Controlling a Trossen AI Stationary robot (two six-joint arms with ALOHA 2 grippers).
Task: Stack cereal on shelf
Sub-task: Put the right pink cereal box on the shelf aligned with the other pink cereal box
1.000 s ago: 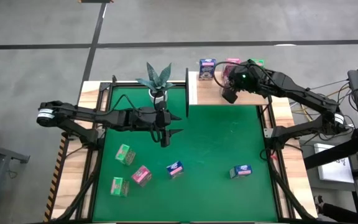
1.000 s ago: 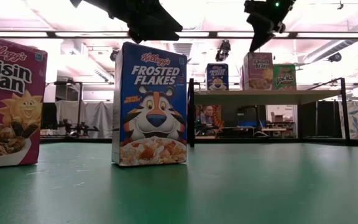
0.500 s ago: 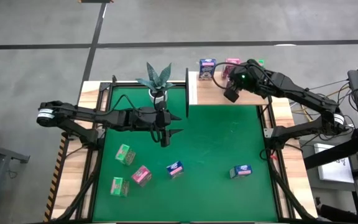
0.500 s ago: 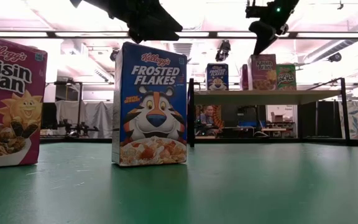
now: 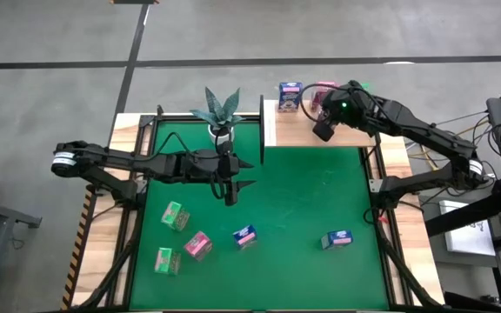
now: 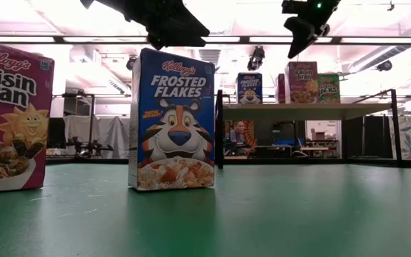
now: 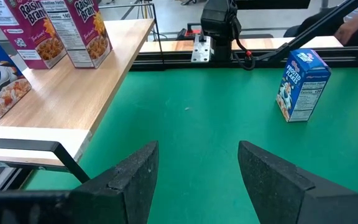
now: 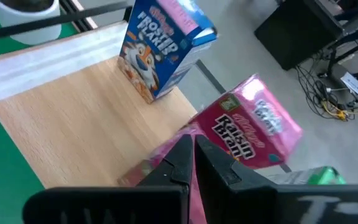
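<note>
Hovering over the mat's middle, the left gripper hangs with fingers apart, holding nothing. Five cereal boxes wait on the green mat nearer the front. Farther right, the right gripper, fingers together and empty, sits above the shelf, beside a pink box. Nudging should be gentle, likely squaring boxes without tipping them. The low view reveals three boxes standing upright in a row.
</note>
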